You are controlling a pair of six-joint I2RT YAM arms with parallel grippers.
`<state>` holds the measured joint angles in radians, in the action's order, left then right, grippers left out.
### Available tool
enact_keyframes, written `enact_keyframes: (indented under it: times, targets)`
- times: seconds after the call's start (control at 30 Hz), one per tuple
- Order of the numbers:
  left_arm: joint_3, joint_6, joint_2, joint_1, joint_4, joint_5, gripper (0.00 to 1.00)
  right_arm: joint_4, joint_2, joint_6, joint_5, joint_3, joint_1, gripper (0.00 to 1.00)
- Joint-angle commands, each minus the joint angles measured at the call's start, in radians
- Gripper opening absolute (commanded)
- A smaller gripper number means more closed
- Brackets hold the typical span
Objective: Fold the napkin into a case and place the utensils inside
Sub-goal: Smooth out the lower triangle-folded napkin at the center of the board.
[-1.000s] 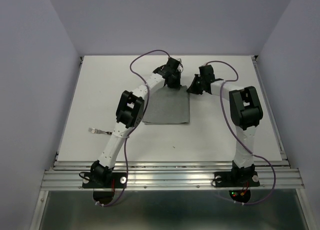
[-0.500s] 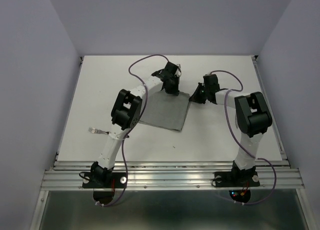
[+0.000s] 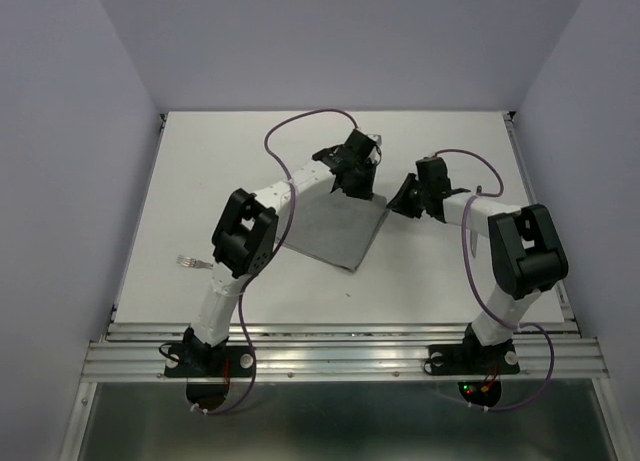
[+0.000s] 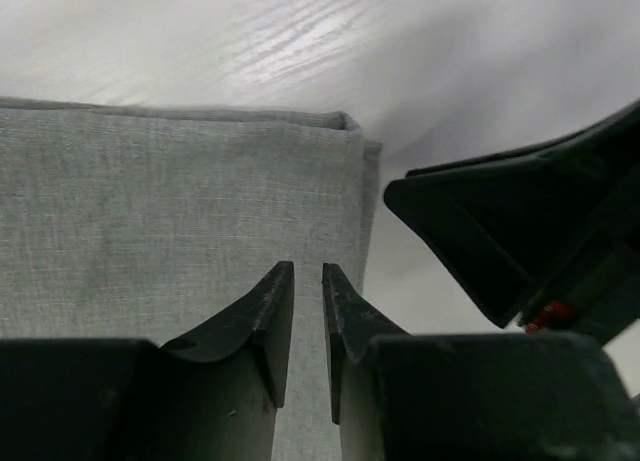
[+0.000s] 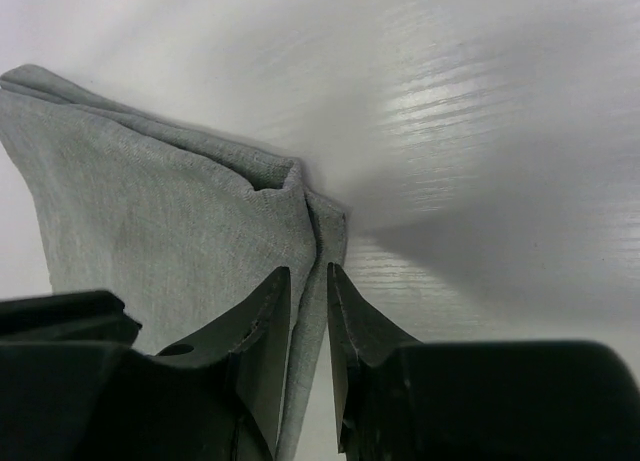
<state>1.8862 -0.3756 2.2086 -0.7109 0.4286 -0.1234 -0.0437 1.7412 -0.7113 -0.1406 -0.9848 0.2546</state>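
A fork (image 3: 196, 262) lies on the desk (image 3: 450, 271) near the left arm, well apart from the napkin (image 3: 335, 231), which lies folded and skewed at mid-desk. At the napkin's far edge, the left gripper (image 4: 308, 271) hovers with its jaws narrowly parted and nothing between them: released. The right gripper (image 5: 308, 273) straddles the rumpled far-right corner with an equally narrow gap; whether it pinches the fold cannot be told. Risk: if cloth snags a jaw on lifting, the layers pull apart. The grippers also sit close together and may collide. Only the top view shows the fork and the skew; only the wrist views show the stacked layers and the bunched corner.
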Motion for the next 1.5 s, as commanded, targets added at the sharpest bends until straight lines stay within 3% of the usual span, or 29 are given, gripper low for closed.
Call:
enact_keyframes:
  times: [0.0, 0.4, 0.83, 1.13, 1.27, 1.47]
  targets:
    - [0.083, 0.001, -0.007, -0.045, 0.061, 0.047, 0.31, 0.008, 0.029, -0.034, 0.045, -0.023, -0.003, 0.27]
    - [0.260, -0.026, 0.144, -0.091, 0.090, 0.060, 0.51, 0.021, -0.014, -0.050, 0.081, 0.064, -0.054, 0.24]
    - [0.324, -0.034, 0.226, -0.093, 0.081, 0.195, 0.44, 0.031, -0.036, -0.033, 0.021, 0.095, -0.075, 0.26]
    - [0.358, -0.037, 0.253, -0.091, 0.065, 0.177, 0.41, 0.100, 0.041, -0.028, -0.062, 0.046, -0.075, 0.28]
    - [0.360, -0.037, 0.263, -0.091, 0.053, 0.156, 0.47, 0.123, 0.084, -0.030, -0.105, 0.022, -0.075, 0.31]
    - [0.405, -0.037, 0.313, -0.085, 0.076, 0.148, 0.45, 0.127, 0.109, -0.025, -0.119, 0.009, -0.075, 0.34]
